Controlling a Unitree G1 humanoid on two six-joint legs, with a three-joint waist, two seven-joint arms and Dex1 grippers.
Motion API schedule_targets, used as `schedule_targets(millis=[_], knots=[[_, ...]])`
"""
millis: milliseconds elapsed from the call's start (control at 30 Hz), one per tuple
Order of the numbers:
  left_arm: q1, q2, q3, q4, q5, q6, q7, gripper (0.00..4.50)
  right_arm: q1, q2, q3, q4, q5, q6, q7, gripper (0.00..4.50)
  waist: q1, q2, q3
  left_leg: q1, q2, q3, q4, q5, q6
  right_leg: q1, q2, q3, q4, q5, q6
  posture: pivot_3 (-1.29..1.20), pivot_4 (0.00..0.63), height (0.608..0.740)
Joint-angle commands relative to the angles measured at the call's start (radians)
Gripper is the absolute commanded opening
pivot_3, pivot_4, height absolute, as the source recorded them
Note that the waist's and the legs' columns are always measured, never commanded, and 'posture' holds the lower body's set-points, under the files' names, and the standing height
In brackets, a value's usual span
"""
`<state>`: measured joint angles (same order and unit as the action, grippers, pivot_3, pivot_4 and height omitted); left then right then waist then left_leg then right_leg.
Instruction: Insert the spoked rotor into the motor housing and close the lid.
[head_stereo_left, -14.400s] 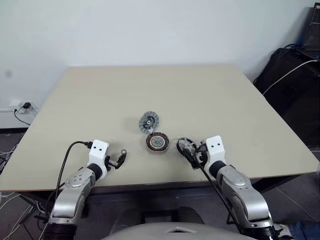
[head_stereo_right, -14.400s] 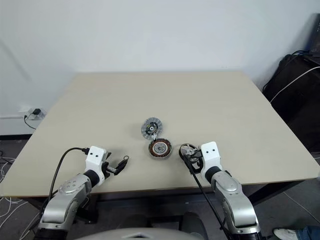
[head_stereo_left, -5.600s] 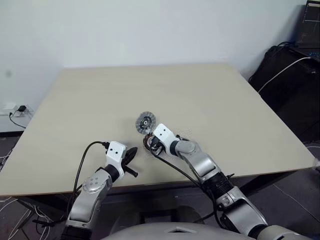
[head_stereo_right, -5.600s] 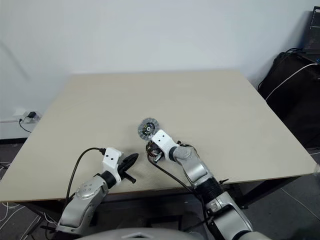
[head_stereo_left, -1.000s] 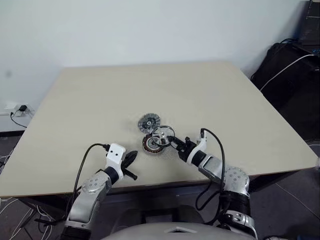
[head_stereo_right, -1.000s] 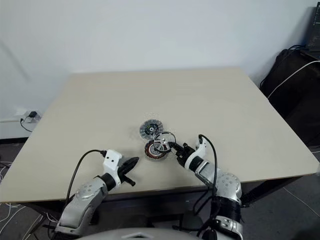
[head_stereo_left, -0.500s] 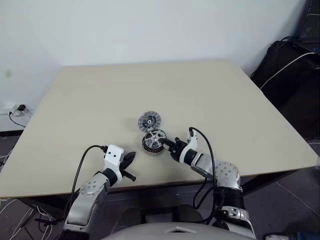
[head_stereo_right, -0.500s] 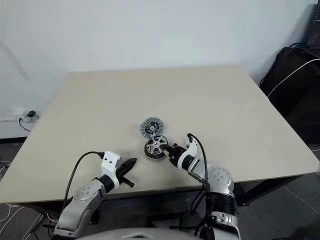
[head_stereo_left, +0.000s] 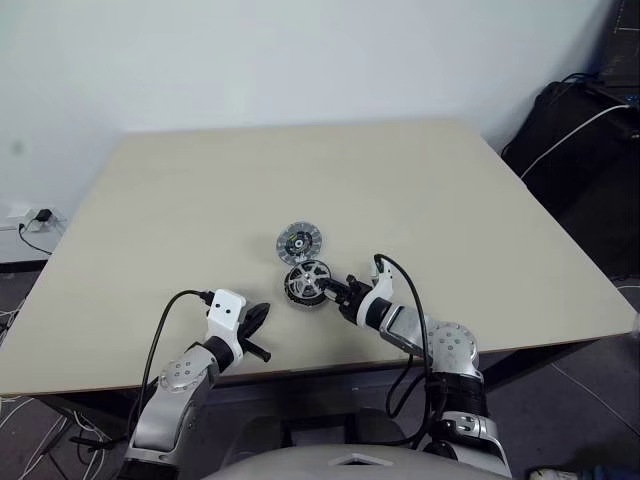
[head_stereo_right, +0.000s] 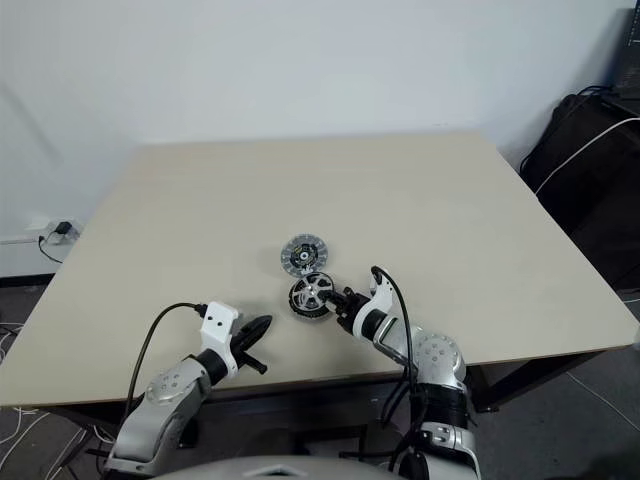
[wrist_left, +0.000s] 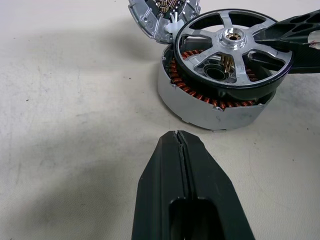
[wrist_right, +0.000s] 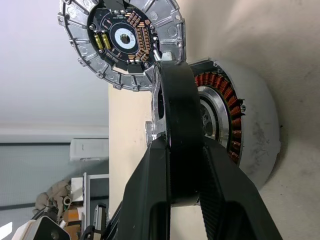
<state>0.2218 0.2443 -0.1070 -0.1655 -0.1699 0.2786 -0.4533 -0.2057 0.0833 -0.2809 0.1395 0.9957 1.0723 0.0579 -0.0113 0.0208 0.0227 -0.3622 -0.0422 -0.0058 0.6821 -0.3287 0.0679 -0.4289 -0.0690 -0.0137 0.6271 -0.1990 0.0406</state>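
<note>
Left hand (head_stereo_left: 262, 314) fingers pressed together, empty, resting low on the tabletop (head_stereo_left: 160, 220) just left of the motor housing (wrist_left: 210, 107). Spoked rotor (wrist_left: 232, 45) sits tilted on the housing's rim, lid (head_stereo_left: 299, 241) touching behind it. Right hand (head_stereo_left: 337, 291) clamped on rotor's edge.

Right end effector (head_stereo_right: 343, 299) holds spoked rotor (head_stereo_right: 312, 293) over motor housing (head_stereo_right: 302, 305)

The left gripper (head_stereo_left: 262, 313) rests closed near the table's front edge. The right gripper (head_stereo_left: 332, 290) pinches the spoked rotor (wrist_left: 231, 45), forearm angled toward the table's centre.
</note>
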Motion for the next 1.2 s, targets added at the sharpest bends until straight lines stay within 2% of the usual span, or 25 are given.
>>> schedule_targets(millis=[33,200,233,467,933,1033,1133,1200], knots=[[-0.014,0.004,0.006,-0.040,-0.009,-0.006,0.000,0.00,-0.017,0.088,0.030,-0.029,0.024,-0.008,0.001,0.42,0.000,0.000,0.000,0.000,0.000,0.000,0.000,0.000,0.000,0.000,0.000,0.000,0.000,0.000,0.000,0.00,0.000,0.740],[-0.014,0.003,0.005,-0.037,-0.007,-0.006,0.002,0.00,-0.024,0.090,0.038,-0.016,0.026,-0.004,0.003,0.42,0.000,0.000,-0.001,0.000,0.000,0.000,0.000,0.000,0.000,0.000,0.000,0.000,0.000,0.000,0.000,0.00,0.000,0.740],[-0.014,0.003,0.006,-0.037,-0.006,-0.007,0.002,0.00,-0.025,0.090,0.039,-0.015,0.026,-0.005,0.003,1.16,0.000,0.000,-0.001,0.000,0.000,0.000,0.000,0.000,0.000,0.000,0.000,0.000,0.000,0.000,0.000,0.00,0.000,0.740],[-0.011,0.004,0.007,-0.040,-0.007,-0.007,0.002,0.00,-0.028,0.082,0.048,-0.010,0.016,-0.023,-0.001,3.40,0.000,0.001,-0.006,0.001,0.000,0.000,0.000,0.000,0.000,0.001,0.000,0.000,0.000,0.000,0.000,0.00,0.000,0.740],[-0.020,-0.001,-0.004,-0.031,-0.007,-0.015,-0.009,0.00,0.015,0.005,-0.021,-0.136,0.034,-0.046,-0.064,3.40,0.000,0.002,-0.010,0.001,0.000,0.001,0.001,0.001,0.000,0.001,0.001,0.000,0.000,0.002,0.000,0.00,0.000,0.740],[-0.024,-0.004,-0.008,-0.028,-0.006,-0.016,-0.012,0.00,0.028,-0.017,-0.001,-0.199,-0.003,-0.067,-0.063,3.40,0.000,0.002,-0.010,0.001,0.000,0.001,0.001,0.001,0.000,0.001,0.001,0.000,0.000,0.002,0.000,0.00,0.000,0.740],[-0.028,-0.008,-0.014,-0.023,-0.005,-0.016,-0.013,0.00,0.039,-0.077,0.126,-0.286,-0.153,-0.148,-0.021,2.77,0.000,0.002,-0.010,0.001,0.000,0.001,0.001,0.001,0.000,0.001,0.001,0.000,0.000,0.002,0.000,0.00,0.000,0.740],[-0.031,-0.008,-0.016,-0.021,-0.006,-0.015,-0.014,0.00,0.035,-0.117,0.232,-0.323,-0.256,-0.204,0.013,2.12,0.000,0.002,-0.010,0.002,0.000,0.002,0.002,0.001,0.000,0.002,0.001,0.000,0.000,0.002,0.000,0.00,0.000,0.740]])
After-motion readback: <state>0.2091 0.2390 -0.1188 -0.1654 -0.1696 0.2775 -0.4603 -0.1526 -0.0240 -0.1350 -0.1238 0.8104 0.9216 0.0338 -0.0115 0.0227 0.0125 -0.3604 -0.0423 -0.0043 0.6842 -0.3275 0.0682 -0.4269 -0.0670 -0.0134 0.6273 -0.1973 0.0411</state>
